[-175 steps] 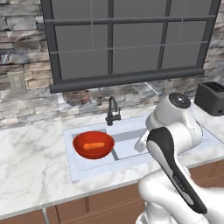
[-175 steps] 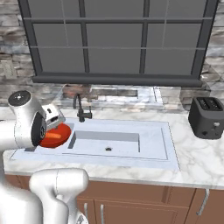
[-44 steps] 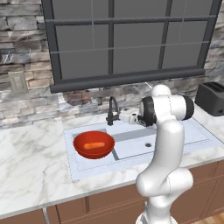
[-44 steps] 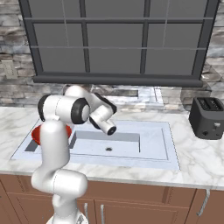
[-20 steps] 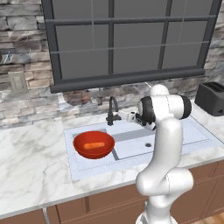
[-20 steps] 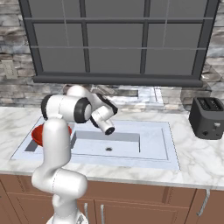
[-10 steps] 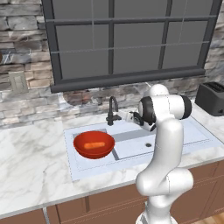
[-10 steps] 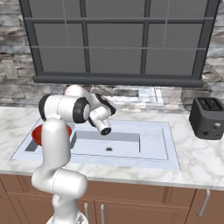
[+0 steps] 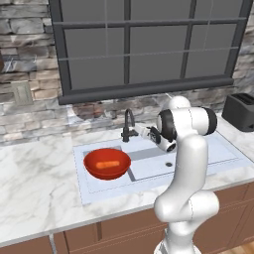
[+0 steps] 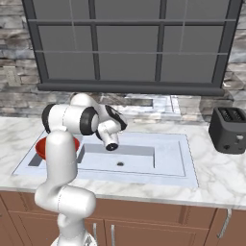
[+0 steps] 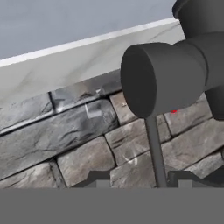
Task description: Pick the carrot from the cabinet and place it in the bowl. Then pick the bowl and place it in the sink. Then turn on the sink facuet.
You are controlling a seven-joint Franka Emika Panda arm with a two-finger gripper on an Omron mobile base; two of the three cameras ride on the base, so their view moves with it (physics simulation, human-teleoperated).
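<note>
The red bowl (image 9: 118, 170) sits in the left basin of the pale sink (image 9: 198, 159), with the orange carrot (image 9: 106, 164) lying in it. A red edge of the bowl (image 10: 42, 147) shows behind my arm in the right base view. My gripper (image 9: 139, 130) reaches left to the black gooseneck sink facuet (image 9: 128, 120). In the hand view the faucet's dark round body (image 11: 166, 78) looms close. Its thin lever (image 11: 154, 144) runs down between my fingertips. My gripper (image 11: 141, 181) stands open, with a gap on each side of the lever. The cabinet is in view.
A black toaster (image 9: 241, 111) stands on the marble counter at the right end (image 10: 228, 129). The stone wall and a dark window frame rise right behind the faucet. The right basin (image 10: 144, 163) lies below my forearm.
Over the last second the jaws have narrowed a lot around the faucet lever. The hand has edged slightly toward the faucet. Bowl and carrot have not moved.
</note>
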